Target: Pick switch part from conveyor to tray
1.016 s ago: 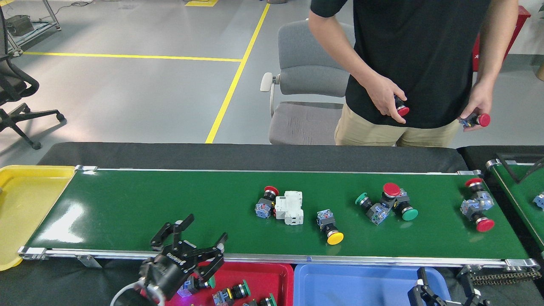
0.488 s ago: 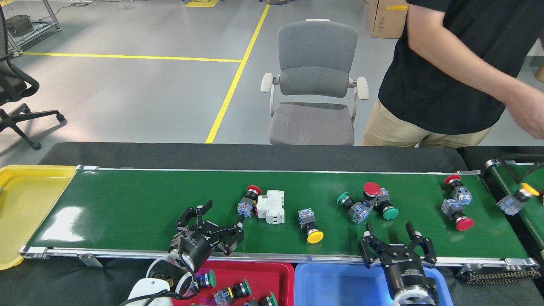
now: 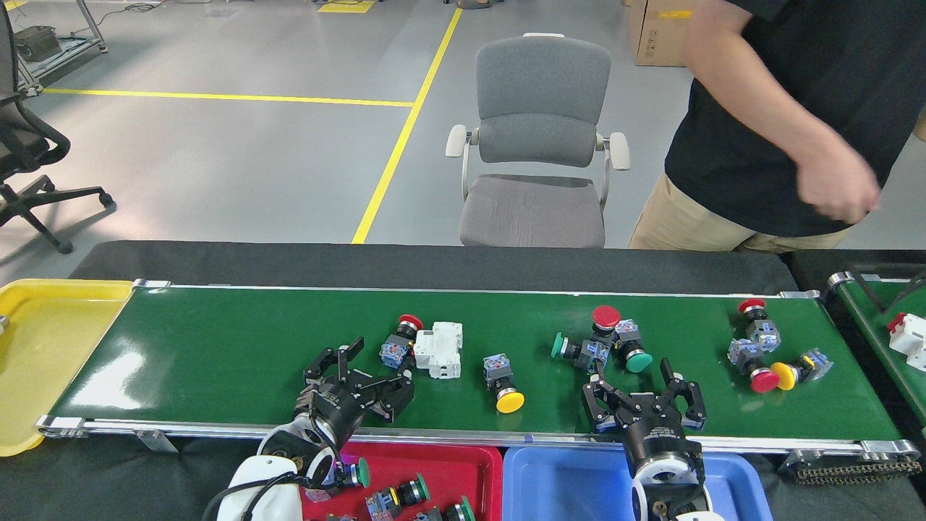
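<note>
Several switch parts ride the green conveyor: a red-capped button against a white breaker block, a yellow-capped button, a cluster of green and red buttons, and red and yellow ones at the right. My left gripper hangs open over the belt's near side, just left of the red-capped button. My right gripper is open too, just in front of the green and red cluster. A red tray with several buttons and a blue tray sit under the near rail.
A yellow tray lies at the belt's left end. A second green belt with a white part is at the right edge. A person in a black shirt stands behind the right end, beside a grey chair.
The belt carried the parts leftward. Both arms reached further over the belt, the right rising from the bottom edge. The person moved right and a yellow button now lies at the belt's right end.
</note>
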Robot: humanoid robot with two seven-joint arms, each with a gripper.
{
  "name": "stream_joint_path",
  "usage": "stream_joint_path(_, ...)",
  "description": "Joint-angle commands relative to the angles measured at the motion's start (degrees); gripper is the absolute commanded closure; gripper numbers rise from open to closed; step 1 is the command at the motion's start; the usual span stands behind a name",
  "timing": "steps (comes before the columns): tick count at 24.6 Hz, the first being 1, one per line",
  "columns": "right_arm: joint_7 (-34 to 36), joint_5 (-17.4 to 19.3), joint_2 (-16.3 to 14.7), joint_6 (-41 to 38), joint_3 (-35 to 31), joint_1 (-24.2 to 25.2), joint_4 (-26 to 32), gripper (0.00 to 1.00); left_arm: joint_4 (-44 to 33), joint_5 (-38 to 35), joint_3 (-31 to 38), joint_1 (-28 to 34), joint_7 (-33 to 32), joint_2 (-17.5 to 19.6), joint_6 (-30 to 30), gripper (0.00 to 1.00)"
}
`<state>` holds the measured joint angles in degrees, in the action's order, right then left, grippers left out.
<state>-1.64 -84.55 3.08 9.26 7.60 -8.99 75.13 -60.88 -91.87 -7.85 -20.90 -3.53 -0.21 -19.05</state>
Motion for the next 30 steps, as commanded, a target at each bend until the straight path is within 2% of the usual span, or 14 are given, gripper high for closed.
stream_joint_path(1,-0.30,-0.09,-0.26,0.32,0.05,-1.47,0.19,0.01,-0.46,0.56,0.11,-1.08,0.81,-0.05,-0.55,0.82)
stream_joint_path(2,-0.30,0.00,-0.26,0.32,0.05,-1.74,-0.42,0.01,-0.64,0.64,0.11,-0.72,1.60,0.12,-1.16,0.88)
stream_joint_path(5,-0.39,0.00,0.00,0.49,0.05,-2.88,-1.74,0.01,-2.04,1.70,0.03,0.68,4.41,0.74,-6.26,0.93)
stream_joint_path(9,-0.91,0.09,0.09,2.16,-0.04,-4.02,-3.67,0.02,-13.11,1.70,0.82,8.23,4.59,2.58,-23.39,0.92)
stream_joint_path(11,-1.18,0.09,0.09,2.78,0.05,-4.55,-4.47,0.12,-19.97,1.96,1.70,12.98,4.50,5.13,-25.95,0.88)
stream_joint_path(12,-1.18,0.00,0.09,2.78,0.14,-4.81,-4.73,0.22,-21.91,1.96,2.31,14.75,4.50,5.75,-25.95,0.83)
stream_joint_path(14,-1.26,-0.18,-0.26,2.43,0.49,-5.25,-4.82,0.56,-25.07,1.96,3.54,17.91,4.50,6.80,-25.95,0.67)
stream_joint_path(15,-1.53,-0.27,-0.35,2.43,0.93,-5.34,-4.82,0.69,-25.69,1.96,4.24,18.44,4.50,7.15,-25.95,0.61)
stream_joint_path(16,-1.88,-0.27,-0.53,2.34,1.46,-5.34,-4.82,0.82,-26.13,1.96,5.56,18.88,4.50,7.68,-25.95,0.46)
stream_joint_path(18,-1.97,-0.27,-0.97,2.25,1.98,-5.34,-4.73,0.96,-27.01,2.05,8.29,19.84,4.59,7.94,-25.95,0.11)
stream_joint_path(19,-1.97,-0.27,-1.14,2.25,2.16,-5.34,-4.56,0.98,-27.62,2.14,9.78,20.99,4.59,7.94,-25.95,0.00)
stream_joint_path(25,-1.88,0.00,-1.23,2.16,2.42,-4.20,-0.69,0.98,-28.32,5.30,15.85,25.12,4.68,8.30,-25.95,0.00)
stream_joint_path(28,-1.70,0.09,-1.32,-0.56,4.53,-1.21,5.64,0.98,-28.68,5.39,23.14,26.00,4.68,7.33,-25.95,0.00)
stream_joint_path(30,-1.70,0.17,-1.93,-5.65,6.81,2.92,12.31,0.98,-28.50,5.39,29.11,26.52,4.68,6.19,-25.95,0.00)
